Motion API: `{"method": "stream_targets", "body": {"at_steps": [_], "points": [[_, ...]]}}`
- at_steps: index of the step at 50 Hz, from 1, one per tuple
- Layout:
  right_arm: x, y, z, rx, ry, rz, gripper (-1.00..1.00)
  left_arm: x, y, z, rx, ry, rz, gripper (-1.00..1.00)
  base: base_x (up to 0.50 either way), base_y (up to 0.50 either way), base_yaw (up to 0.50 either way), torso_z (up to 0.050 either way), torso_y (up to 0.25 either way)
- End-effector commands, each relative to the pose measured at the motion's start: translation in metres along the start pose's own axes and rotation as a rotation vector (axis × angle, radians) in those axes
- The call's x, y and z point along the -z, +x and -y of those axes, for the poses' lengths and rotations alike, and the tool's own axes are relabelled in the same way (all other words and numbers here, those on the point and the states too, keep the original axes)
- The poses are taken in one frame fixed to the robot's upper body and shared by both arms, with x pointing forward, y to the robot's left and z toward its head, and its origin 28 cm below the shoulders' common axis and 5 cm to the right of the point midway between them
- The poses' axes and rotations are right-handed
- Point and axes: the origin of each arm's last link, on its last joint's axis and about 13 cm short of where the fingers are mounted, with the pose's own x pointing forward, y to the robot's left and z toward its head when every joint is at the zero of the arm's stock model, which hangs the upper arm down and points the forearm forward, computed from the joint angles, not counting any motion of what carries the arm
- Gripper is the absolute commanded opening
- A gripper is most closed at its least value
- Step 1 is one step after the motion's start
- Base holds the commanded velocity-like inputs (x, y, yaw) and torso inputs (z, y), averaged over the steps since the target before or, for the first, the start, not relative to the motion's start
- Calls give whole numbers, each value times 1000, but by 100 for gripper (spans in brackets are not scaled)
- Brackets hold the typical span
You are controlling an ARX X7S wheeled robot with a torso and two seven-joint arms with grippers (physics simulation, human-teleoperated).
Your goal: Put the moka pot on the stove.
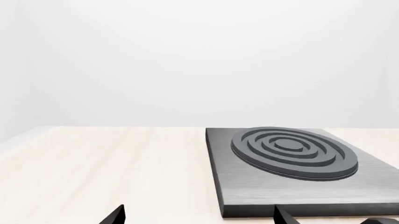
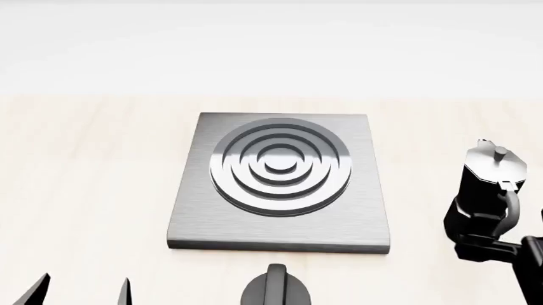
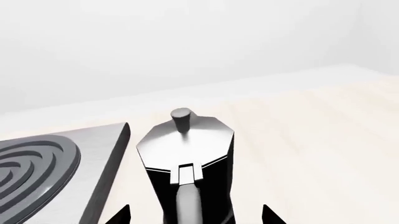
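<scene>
Tipping is my main worry: the pot (image 2: 485,184) is tall with a pinched waist, so if the right pincer (image 3: 195,215) closes off-centre on the curved handle, or nudges the body first, it could topple on the surface (image 2: 85,178) or swing in the hold and land askew on the stove (image 2: 280,181). The pot stands upright on the surface at about 3 o'clock from the stove, apart from its edge. In the right wrist view it sits between the pincer's spread tips, handle toward the camera, not yet clamped; the left pincer (image 1: 199,215) is open too, holding nothing, clear of the stove's near left corner.
</scene>
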Motion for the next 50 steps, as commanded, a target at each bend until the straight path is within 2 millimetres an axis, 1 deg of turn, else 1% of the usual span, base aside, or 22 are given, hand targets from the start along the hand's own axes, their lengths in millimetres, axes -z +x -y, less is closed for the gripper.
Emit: {"method": "stream_targets", "body": {"at_steps": [1, 12, 21, 25, 26, 35, 42, 45, 46, 47, 48, 49, 50], "points": [[3, 0, 4, 15, 17, -5, 100, -1, 0, 0, 0, 1, 1, 100, 0, 0, 0, 0, 0], [-2, 2, -3, -13, 12, 5, 100, -1, 0, 0, 0, 1, 6, 100, 0, 0, 0, 0, 0], [-1, 3, -4, -19, 11, 4, 100, -1, 0, 0, 0, 2, 7, 100, 0, 0, 0, 0, 0], [1, 3, -4, -22, 10, 1, 100, 2, 0, 0, 0, 3, 8, 100, 0, 0, 0, 0, 0], [2, 4, -3, -17, 7, -2, -100, 2, 0, 0, 0, 2, 8, 100, 0, 0, 0, 0, 0], [4, 2, -2, -25, 9, -5, -100, 17, 0, -1, 0, 2, 6, 100, 0, 0, 0, 0, 0], [6, 3, -2, -39, 1, -3, -100, 14, -1, -1, -1, 0, 8, 100, 0, 0, 0, 0, 0], [2, 4, -4, -17, -36, 19, -100, 14, -1, -1, 0, -1, 9, 100, 0, 0, 1, 0, 0], [-2, 4, -6, -16, -61, 41, -100, 14, -2, -1, 1, -1, 10, 100, 0, 0, 0, 0, 0], [-11, 4, -11, -6, -102, 78, -100, 14, -2, -1, 0, 2, 11, 100, 0, 0, 0, 0, 0], [-17, 3, -14, -2, -119, 93, -100, 14, -1, -1, 1, 0, 11, 100, 0, 0, 0, 0, 0], [-30, 3, -19, -7, -129, 151, -100, 13, -1, -1, 1, 1, 12, 100, 0, 0, 0, 0, 0], [-38, 2, -21, -6, -132, 178, -100, 13, -1, -1, 2, 1, 12, 100, 0, 0, 0, 0, 0]]}}
